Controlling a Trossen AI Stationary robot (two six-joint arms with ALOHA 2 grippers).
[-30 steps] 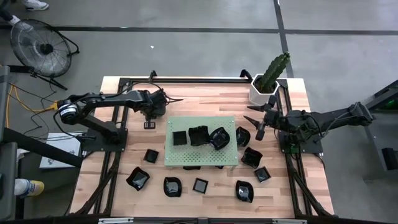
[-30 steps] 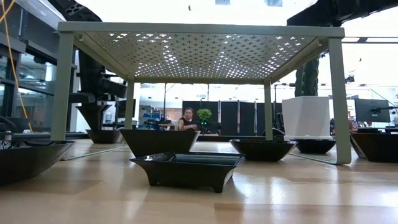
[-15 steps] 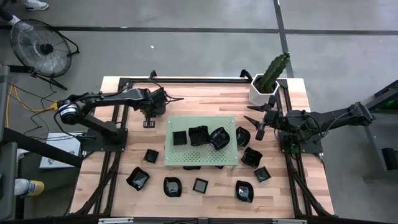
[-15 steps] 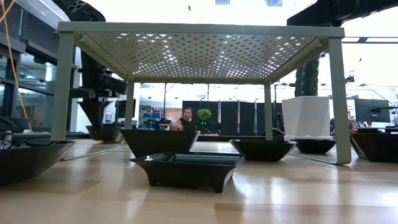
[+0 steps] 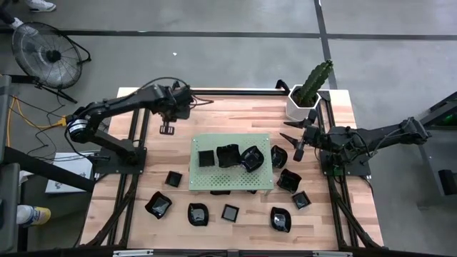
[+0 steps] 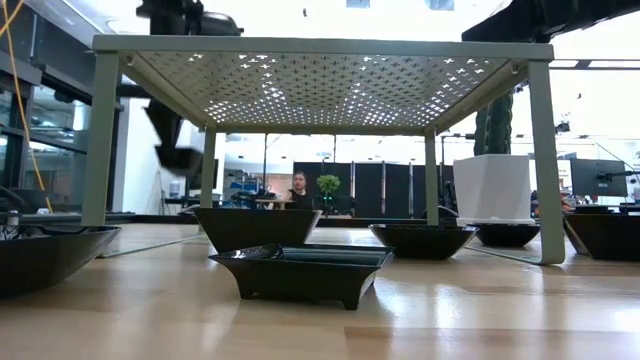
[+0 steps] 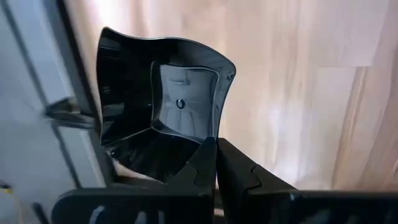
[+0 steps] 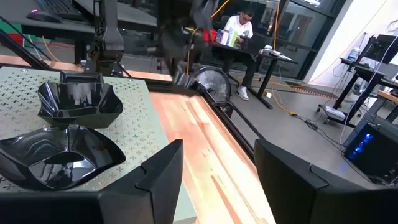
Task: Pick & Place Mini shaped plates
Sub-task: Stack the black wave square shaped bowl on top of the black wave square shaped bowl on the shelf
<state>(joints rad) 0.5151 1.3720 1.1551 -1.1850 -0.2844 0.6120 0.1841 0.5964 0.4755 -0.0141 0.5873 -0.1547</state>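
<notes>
Left gripper (image 5: 169, 127) is clamped on a small glossy black square dish (image 5: 167, 129), carried clear of the wooden table (image 5: 235, 111) near its far left corner, short of the green perforated board (image 5: 230, 183). High view: three black dishes (image 5: 230, 156) sit on the board; roughly nine more lie on the wood around it, so most of the job looks undone. Right gripper (image 5: 293, 139) waits by the white hexagonal plant pot (image 5: 300, 106), fingers apart, empty.

Low view: board stands raised on legs; dishes rest beneath it; the left arm shows blurred, up high.

Left wrist view: both fingers (image 7: 205, 165) pinch the dish's near rim, bowl hanging just beyond them.

Right wrist view: open fingers (image 8: 163, 173), two dishes on the board close by.
</notes>
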